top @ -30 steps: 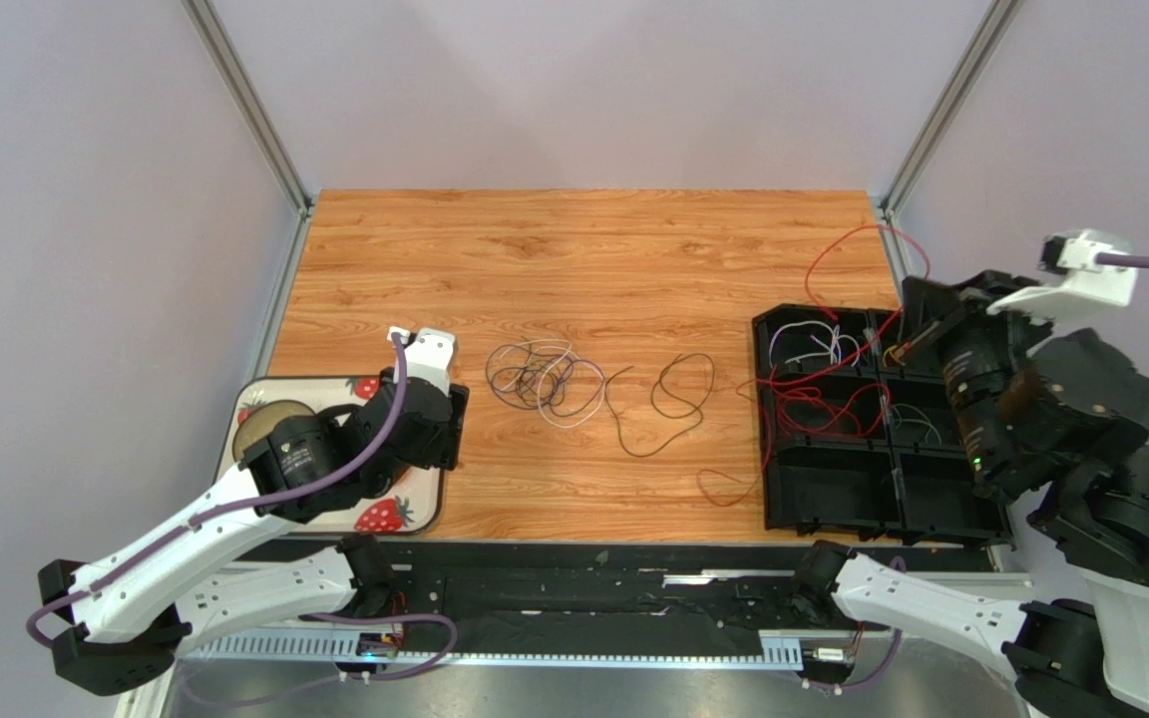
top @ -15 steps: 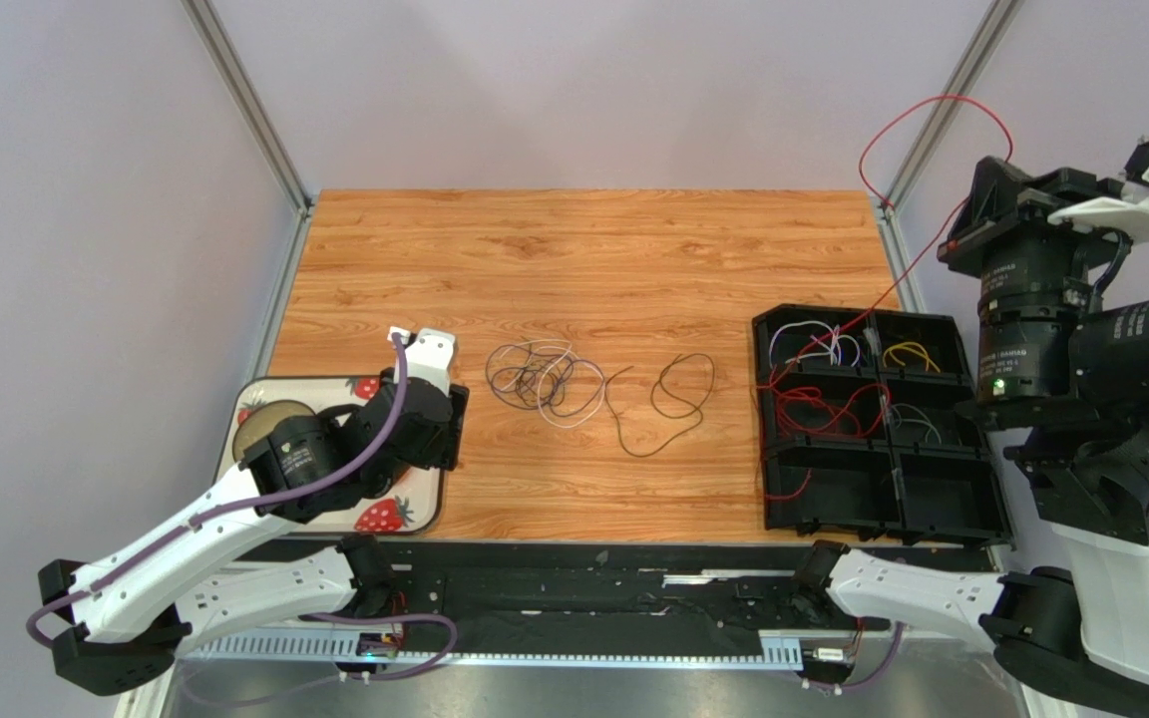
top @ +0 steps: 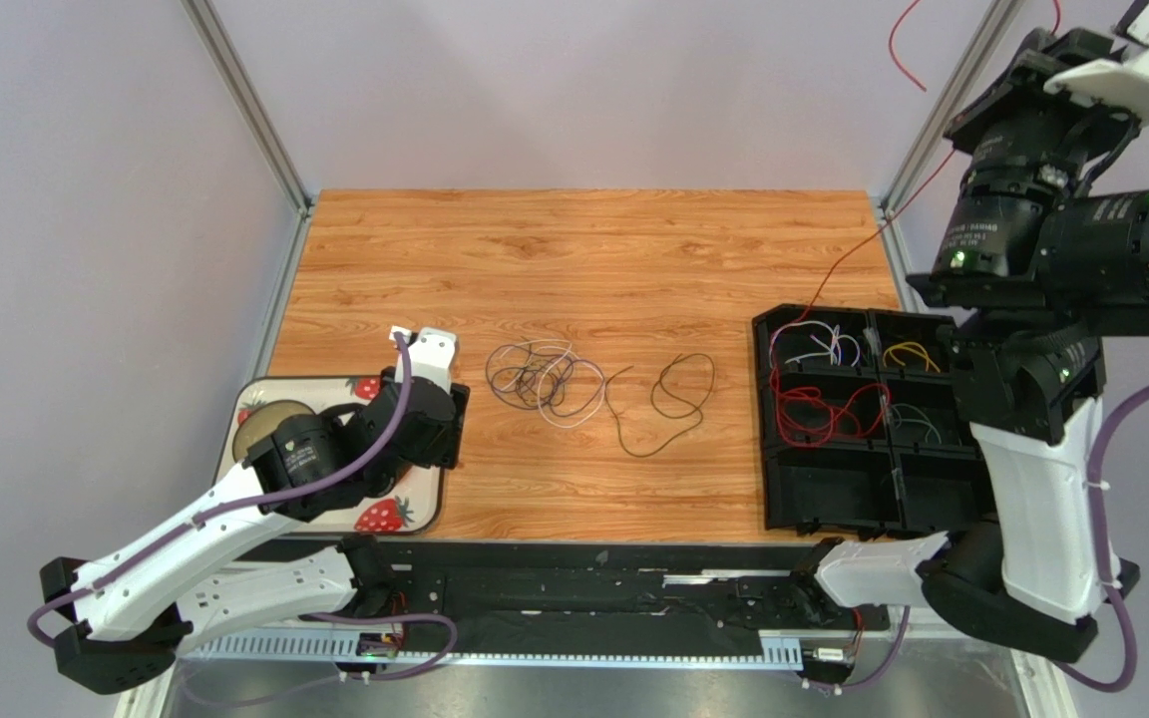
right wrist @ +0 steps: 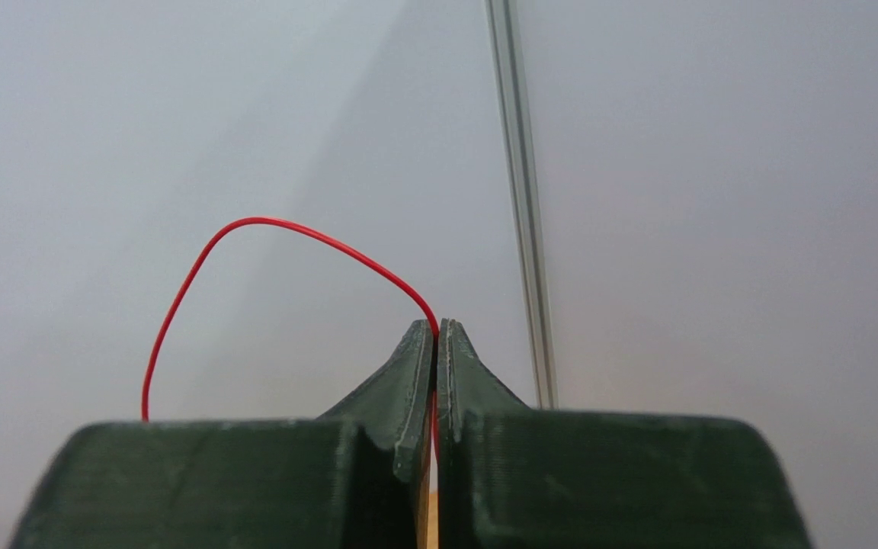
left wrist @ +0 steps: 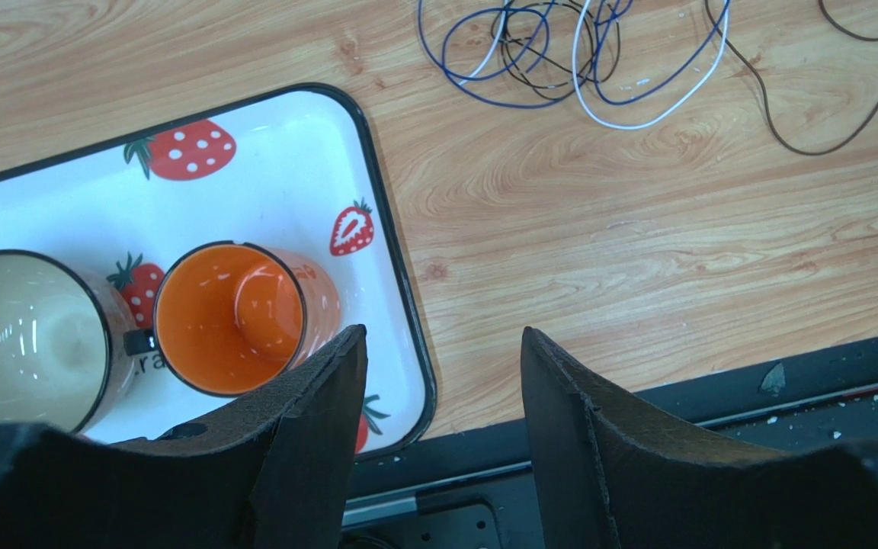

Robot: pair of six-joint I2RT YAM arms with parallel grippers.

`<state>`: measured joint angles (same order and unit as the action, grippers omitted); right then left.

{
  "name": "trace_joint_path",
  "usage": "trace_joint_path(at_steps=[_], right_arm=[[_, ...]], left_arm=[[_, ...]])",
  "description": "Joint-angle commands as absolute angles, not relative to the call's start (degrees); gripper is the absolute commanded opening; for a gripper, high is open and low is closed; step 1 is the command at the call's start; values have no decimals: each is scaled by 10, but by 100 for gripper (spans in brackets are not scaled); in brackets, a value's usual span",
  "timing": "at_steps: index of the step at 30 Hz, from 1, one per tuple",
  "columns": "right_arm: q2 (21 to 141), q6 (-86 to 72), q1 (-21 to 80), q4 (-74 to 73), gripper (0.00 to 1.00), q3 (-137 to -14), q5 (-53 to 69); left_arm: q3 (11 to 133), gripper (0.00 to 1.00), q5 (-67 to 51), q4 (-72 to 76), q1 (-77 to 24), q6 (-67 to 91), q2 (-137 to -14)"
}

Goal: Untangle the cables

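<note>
A tangle of blue, white and dark cables [top: 543, 382] lies mid-table, and a separate dark cable [top: 656, 397] is looped just right of it. My right gripper [right wrist: 437, 332] is lifted high at the back right, shut on a red cable [right wrist: 283, 225]. That red cable [top: 850, 262] slants down into the black divided tray [top: 835, 509], where more red loops [top: 813, 412] lie among white and yellow wires. My left gripper [left wrist: 444, 337] hangs open and empty over the near left table edge. The tangle's white loop [left wrist: 635, 126] lies well ahead of it.
A strawberry-print tray [left wrist: 398, 286] at the near left holds an orange cup [left wrist: 232, 320] and a white cup [left wrist: 20, 337]. Metal frame posts [top: 244, 97] rise at both back corners. A black rail [top: 611, 576] runs along the table's near edge.
My right arm has swung up from the black tray to the top right, pulling the red cable taut and high; its lower part is still in the tray. The left arm has not moved.
</note>
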<state>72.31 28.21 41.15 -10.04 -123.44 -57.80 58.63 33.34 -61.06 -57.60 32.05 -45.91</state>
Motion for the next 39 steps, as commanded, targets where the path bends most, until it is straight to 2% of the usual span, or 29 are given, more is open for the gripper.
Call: trace_joint_path(at_steps=[1, 7, 17, 23, 33, 39], right_arm=[[768, 401, 376, 17, 0, -1281, -575], [806, 393, 302, 23, 0, -1297, -579], [702, 225, 207, -46, 0, -1147, -540], [717, 207, 193, -95, 0, -1192, -520], [769, 221, 193, -93, 0, -1323, -457], [757, 221, 193, -85, 0, -1291, -457]], left_arm=[[586, 61, 346, -609, -573, 323, -459], [587, 61, 349, -612, -573, 324, -460], [586, 61, 346, -611, -573, 322, -464], [588, 61, 345, -610, -572, 322, -473], [587, 61, 350, -613, -573, 326, -472], [588, 61, 352, -615, -573, 329, -471]])
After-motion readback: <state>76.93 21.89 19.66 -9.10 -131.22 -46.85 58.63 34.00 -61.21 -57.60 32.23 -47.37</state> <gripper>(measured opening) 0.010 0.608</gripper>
